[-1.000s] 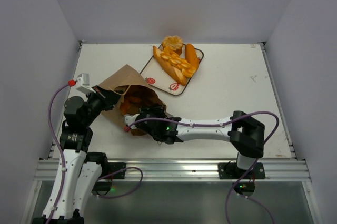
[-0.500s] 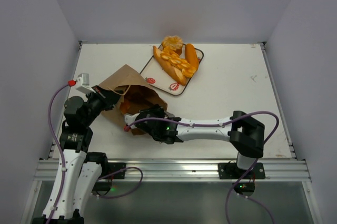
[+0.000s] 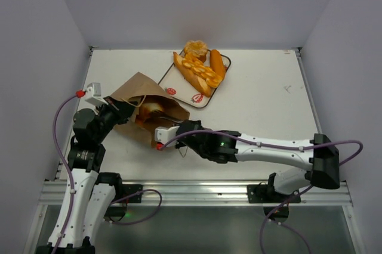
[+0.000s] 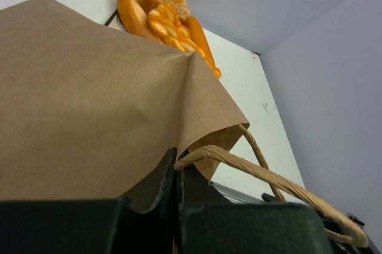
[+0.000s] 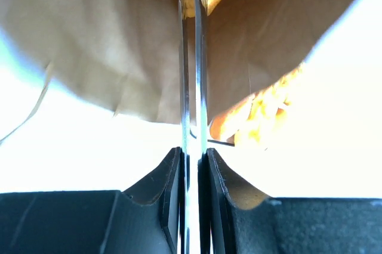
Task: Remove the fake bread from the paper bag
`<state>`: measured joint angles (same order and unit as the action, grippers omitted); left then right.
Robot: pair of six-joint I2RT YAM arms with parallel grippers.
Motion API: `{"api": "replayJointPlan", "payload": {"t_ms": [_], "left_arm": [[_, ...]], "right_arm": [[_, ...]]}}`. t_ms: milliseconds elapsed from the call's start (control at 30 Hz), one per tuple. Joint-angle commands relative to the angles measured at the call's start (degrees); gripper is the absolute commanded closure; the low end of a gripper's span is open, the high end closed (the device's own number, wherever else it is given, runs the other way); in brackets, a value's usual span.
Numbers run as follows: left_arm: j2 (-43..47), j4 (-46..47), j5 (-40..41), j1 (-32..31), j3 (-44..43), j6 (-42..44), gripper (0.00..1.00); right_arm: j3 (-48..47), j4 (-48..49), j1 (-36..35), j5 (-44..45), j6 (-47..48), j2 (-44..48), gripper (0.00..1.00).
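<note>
Several pieces of the fake bread [image 3: 200,68] are already laid on the strawberry-print tray [image 3: 169,90] at the far side of the table [image 3: 262,99]. At least one golden piece [image 3: 149,111] is seen inside the open mouth of the paper bag [image 3: 137,90], which lies on its side near the left edge. The bag's rim, together with a cord handle [image 4: 262,170], is pinched by the left tool [image 3: 123,110], whose fingers are pressed together on the paper. The right tool [image 3: 172,130] is placed at the bag's mouth with its fingers closed to a thin slit; what, if anything, is caught between them cannot be told. From here, the paper wall could be seized instead of a piece, so that the bag is dragged or torn against the left tool's hold. A glossy piece, if gripped only at the tips, could be squeezed out and dropped back inside, and the handle loop could be snagged on withdrawal.
</note>
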<state>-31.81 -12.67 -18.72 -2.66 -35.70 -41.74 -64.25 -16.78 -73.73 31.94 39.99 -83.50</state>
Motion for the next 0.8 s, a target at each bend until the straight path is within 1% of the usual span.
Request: {"api": "replayJointPlan", "payload": {"t_ms": [0, 67, 133, 167, 200, 267, 333, 500, 633, 767], "left_arm": [[-0.7, 2.6, 3.2, 0.2, -0.3, 2.8, 1.00], [-1.4, 2.6, 3.7, 0.2, -0.5, 3.3, 1.00], [-1.8, 2.6, 4.4, 0.2, -0.8, 3.7, 1.00], [-2.1, 2.5, 4.7, 0.2, -1.1, 4.1, 1.00], [-2.2, 2.1, 5.4, 0.2, -1.2, 4.4, 1.00], [-2.4, 1.9, 6.1, 0.2, -1.5, 5.0, 1.00], [-2.6, 1.8, 7.4, 0.2, -1.5, 5.2, 1.00], [-3.9, 1.9, 10.0, 0.2, -1.2, 5.8, 1.00], [-5.7, 1.7, 12.7, 0.2, -2.2, 7.1, 1.00], [-7.7, 1.2, 15.3, 0.2, -3.7, 8.6, 1.00]], "right_arm": [[3.2, -3.1, 1.0, -6.6, 0.4, 7.7, 1.00], [5.9, -4.1, 2.2, -8.8, 1.5, 10.7, 1.00], [7.3, -5.2, 4.5, -14.0, 2.0, 15.8, 1.00], [7.9, -7.5, 5.4, -16.0, 1.9, 17.2, 1.00], [8.0, -8.9, 6.3, -20.5, 1.8, 20.1, 1.00], [7.9, -13.0, 9.0, -24.6, 1.2, 22.5, 1.00], [8.4, -14.8, 11.6, -28.7, 0.4, 25.9, 1.00], [9.8, -15.9, 17.6, -33.7, -0.4, 32.0, 1.00], [10.1, -17.3, 19.9, -36.1, -1.3, 36.8, 1.00], [10.6, -18.1, 21.1, -36.6, -1.8, 39.6, 1.00]]}}
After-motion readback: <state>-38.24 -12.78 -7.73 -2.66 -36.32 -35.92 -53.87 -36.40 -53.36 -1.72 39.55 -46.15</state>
